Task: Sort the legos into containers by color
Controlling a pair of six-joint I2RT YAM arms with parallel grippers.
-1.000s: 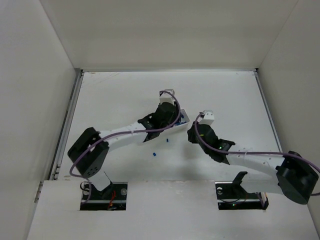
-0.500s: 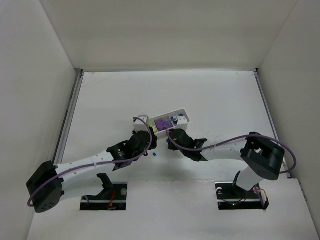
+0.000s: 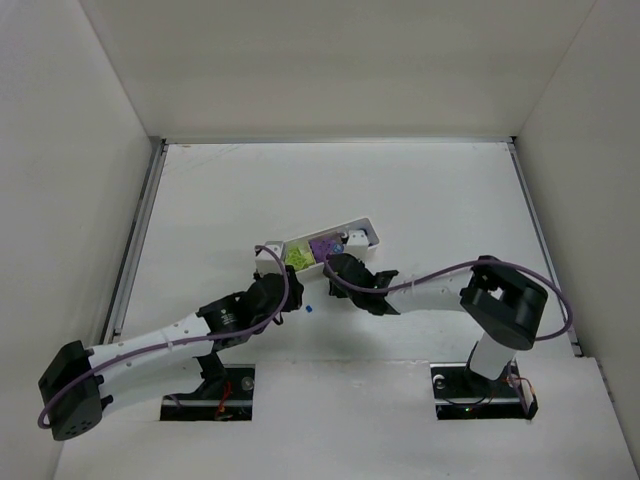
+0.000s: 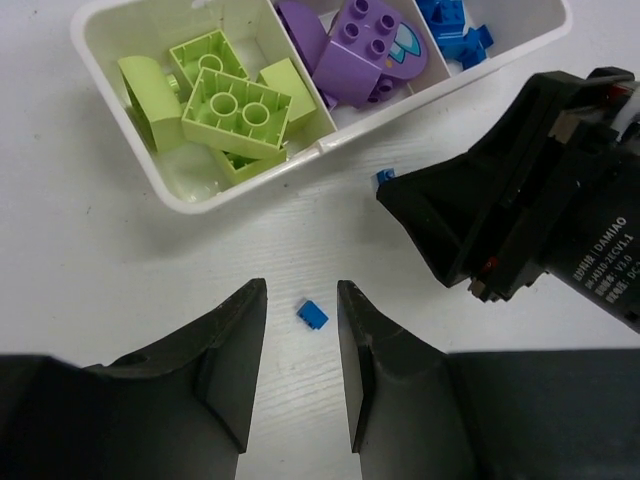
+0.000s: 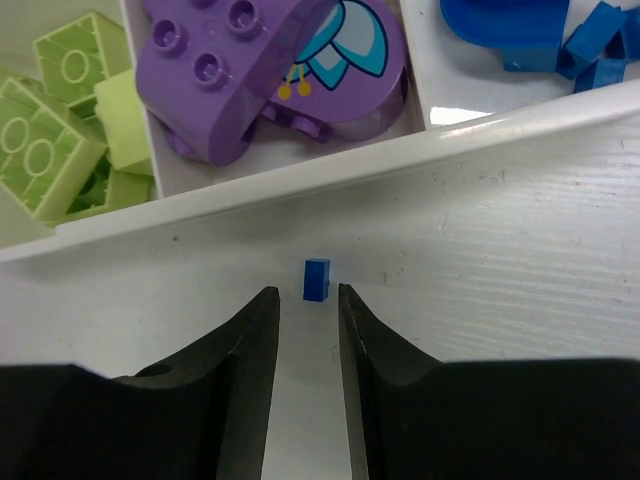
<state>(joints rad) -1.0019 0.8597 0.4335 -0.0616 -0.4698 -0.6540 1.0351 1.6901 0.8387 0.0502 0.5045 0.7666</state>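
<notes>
The white tray (image 4: 190, 200) holds yellow-green legos (image 4: 230, 105) in its left container, purple legos (image 4: 365, 55) in the middle one and blue legos (image 4: 450, 25) in the right one. A tiny blue bit (image 4: 313, 314) lies on the table between the tips of my open left gripper (image 4: 301, 300), touching neither finger. A second blue bit (image 5: 316, 279) lies beside the tray wall (image 5: 400, 150), just beyond the tips of my right gripper (image 5: 305, 300), which is narrowly open and holds nothing. In the top view the left gripper (image 3: 296, 305) and right gripper (image 3: 332, 268) stand close together in front of the tray (image 3: 365, 224).
My right gripper's black body (image 4: 520, 210) fills the right side of the left wrist view, close to my left fingers. White walls enclose the table (image 3: 420, 190) at the back and on both sides.
The left arm swung from the tray to above the table in front of it, and the right arm came down close to the table. The tray's left end has come into view. The right jaws opened a little.
</notes>
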